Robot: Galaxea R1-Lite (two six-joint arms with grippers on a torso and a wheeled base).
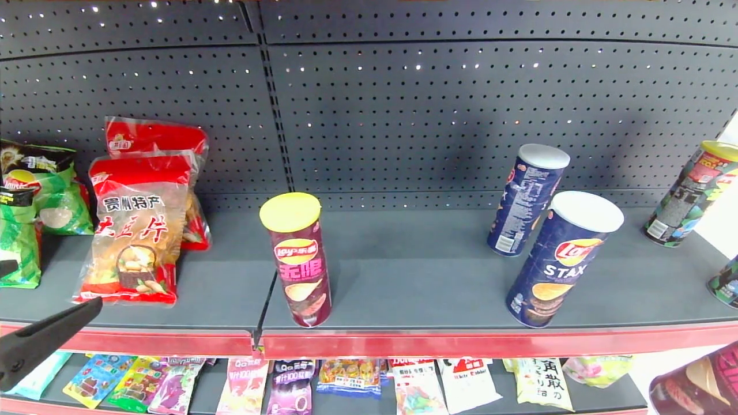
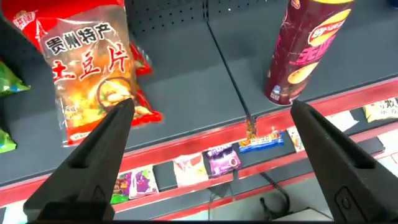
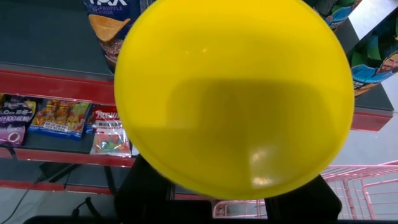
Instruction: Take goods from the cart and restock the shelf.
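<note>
A maroon chip can with a yellow lid [image 1: 300, 262] stands upright near the front of the grey shelf [image 1: 415, 271]; it appears again as the maroon can [image 2: 305, 50]. My left gripper [image 2: 211, 162] hangs open in front of the shelf's red edge with nothing between its black fingers [image 2: 93, 168]. One of those fingers [image 1: 46, 340] sits at the lower left. My right gripper [image 3: 221, 202] is shut on another maroon can, whose yellow lid [image 3: 233, 93] hides most of the fingers. That held can [image 1: 697, 386] is low at the right, below shelf level.
Red snack bags [image 1: 135, 225] and green bags [image 1: 23, 219] stand at the shelf's left. Two navy cans [image 1: 562, 259] [image 1: 527, 199] stand at the right, with a dark patterned can [image 1: 689, 196] beyond. Candy packets [image 1: 346, 380] line the lower shelf. A pink cart [image 3: 367, 186] is below.
</note>
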